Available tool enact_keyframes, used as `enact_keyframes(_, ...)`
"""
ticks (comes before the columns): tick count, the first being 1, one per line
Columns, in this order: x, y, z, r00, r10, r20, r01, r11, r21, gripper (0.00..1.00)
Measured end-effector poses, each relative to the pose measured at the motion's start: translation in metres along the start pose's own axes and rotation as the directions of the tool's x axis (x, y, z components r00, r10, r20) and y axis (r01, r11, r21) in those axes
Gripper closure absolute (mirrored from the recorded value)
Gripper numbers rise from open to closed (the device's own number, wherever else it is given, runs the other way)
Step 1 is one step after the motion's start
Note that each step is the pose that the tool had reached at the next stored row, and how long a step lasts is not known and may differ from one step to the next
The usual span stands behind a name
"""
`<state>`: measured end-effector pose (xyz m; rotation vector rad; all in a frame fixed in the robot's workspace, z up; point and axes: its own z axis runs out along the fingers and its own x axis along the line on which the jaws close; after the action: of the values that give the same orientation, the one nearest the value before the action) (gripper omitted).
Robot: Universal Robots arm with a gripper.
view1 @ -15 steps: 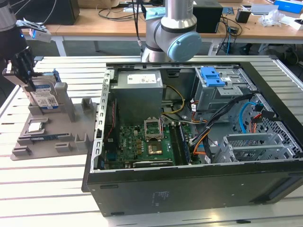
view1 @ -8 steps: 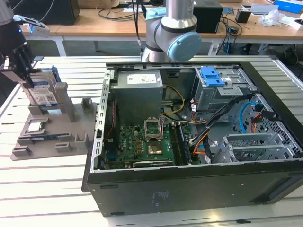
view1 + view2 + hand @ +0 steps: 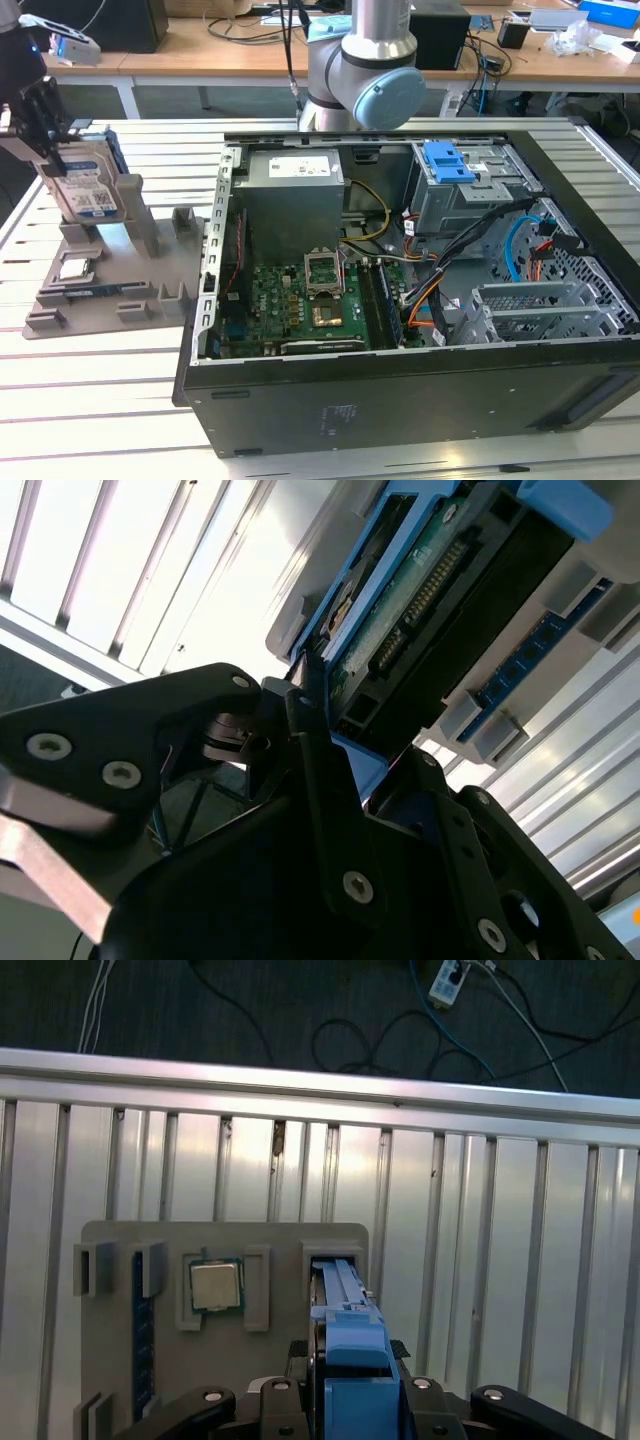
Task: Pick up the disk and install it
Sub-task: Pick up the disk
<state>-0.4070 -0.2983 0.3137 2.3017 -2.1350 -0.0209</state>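
Observation:
The disk (image 3: 88,190) stands on edge in a slot of the grey parts holder (image 3: 110,290) at the exterior view's left. Its white-and-blue label faces the camera and a blue frame runs round its edges. My gripper (image 3: 48,125) sits over its upper corner, shut on the disk. In the second wrist view the black fingers (image 3: 310,780) straddle the disk's edge (image 3: 420,610) and its connector side shows. The first wrist view looks down on the disk's blue frame (image 3: 345,1340), held in my gripper (image 3: 345,1392).
A small silver processor chip (image 3: 215,1285) and a blue memory stick (image 3: 138,1330) lie in the holder (image 3: 270,1235). The open computer case (image 3: 400,400) fills the exterior view's right, with a blue bracket (image 3: 448,160) over its drive bay. The arm's base (image 3: 360,70) stands behind it.

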Motion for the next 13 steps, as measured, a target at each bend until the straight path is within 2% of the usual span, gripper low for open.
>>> enact_keyframes(13,-0.0002,0.0002,-0.0176,1.0,0.0,0.0,0.0,1.0,0.0,0.63)
